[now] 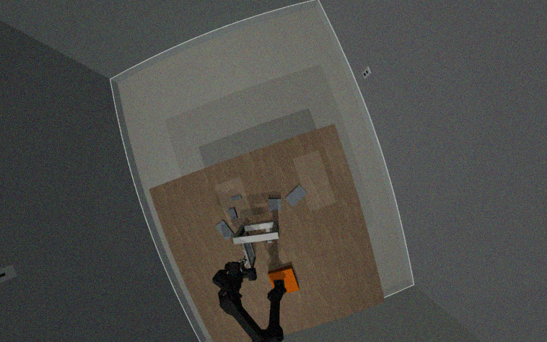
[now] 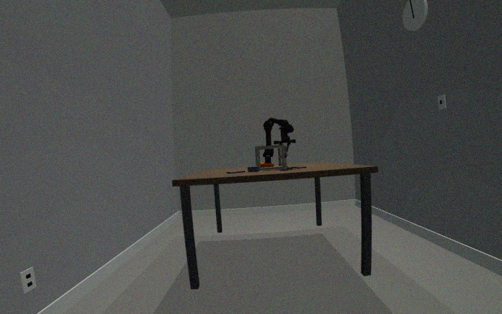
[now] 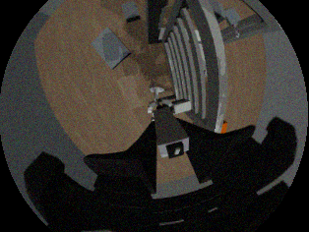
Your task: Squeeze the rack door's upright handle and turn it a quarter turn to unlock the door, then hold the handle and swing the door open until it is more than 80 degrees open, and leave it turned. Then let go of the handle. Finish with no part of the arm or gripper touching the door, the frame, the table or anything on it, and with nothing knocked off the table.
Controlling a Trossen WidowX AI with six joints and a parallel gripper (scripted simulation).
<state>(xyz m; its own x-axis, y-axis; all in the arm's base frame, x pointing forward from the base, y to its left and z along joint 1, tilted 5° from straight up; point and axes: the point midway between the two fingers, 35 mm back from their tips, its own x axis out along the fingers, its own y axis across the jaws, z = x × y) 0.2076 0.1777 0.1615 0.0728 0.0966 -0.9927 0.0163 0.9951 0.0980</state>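
In the top view, a pale rack frame [image 1: 255, 238] [image 2: 262, 148] is seen on a wooden table [image 1: 343, 250] [image 2: 322, 170], with its slatted door [image 1: 250, 255] [image 3: 184, 64] swung out toward the arm's side. The door is judged to stand close to square with the frame, though the exact angle cannot be read. The gripper [image 1: 245, 269] [image 2: 285, 142] [image 3: 163, 123] is placed at the door's free end.

In the exterior view, the gripper is reached down from above beside the frame; the handle is too small to be made out.

In the wrist view, the upright handle [image 3: 172, 129] is clamped between the fingers. The last of the swing is judged to be in hand: the pull should be kept on a curve around the hinge, the wrist turned with the door (a straight tug could slip the grip), and the handle's quarter turn preserved. Release is best left until the opening is safely past the mark.
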